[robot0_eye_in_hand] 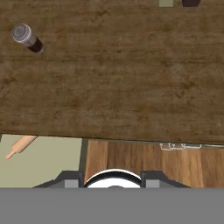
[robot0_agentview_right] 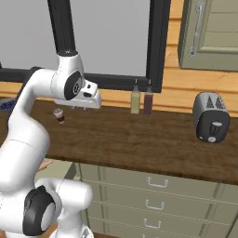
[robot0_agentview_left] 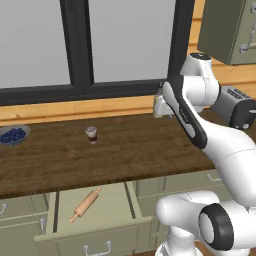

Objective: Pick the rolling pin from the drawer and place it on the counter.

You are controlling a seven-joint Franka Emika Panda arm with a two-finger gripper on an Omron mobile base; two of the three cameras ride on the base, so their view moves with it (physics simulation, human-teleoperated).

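The light tan rolling pin (robot0_agentview_left: 86,204) lies slanted in the open drawer (robot0_agentview_left: 116,210), whose pale green inside shows below the counter's front edge. In the hand view the rolling pin (robot0_eye_in_hand: 19,146) sits at the lower left on the drawer floor (robot0_eye_in_hand: 48,159). My gripper (robot0_agentview_right: 80,109) hangs high above the dark brown counter (robot0_agentview_right: 139,135), pointing down, right of and behind the drawer. It is open, with nothing between the fingers. In the left base view the gripper (robot0_agentview_left: 164,114) is partly hidden behind my arm, over the counter (robot0_agentview_left: 125,155).
A small glass jar with a dark base (robot0_agentview_left: 91,134) stands on the counter left of the gripper. A bowl of blueberries (robot0_agentview_left: 12,135) sits far left. Two bottles (robot0_agentview_right: 142,98) and a toaster (robot0_agentview_right: 210,116) stand to the right. Closed drawers (robot0_agentview_right: 158,182) lie below.
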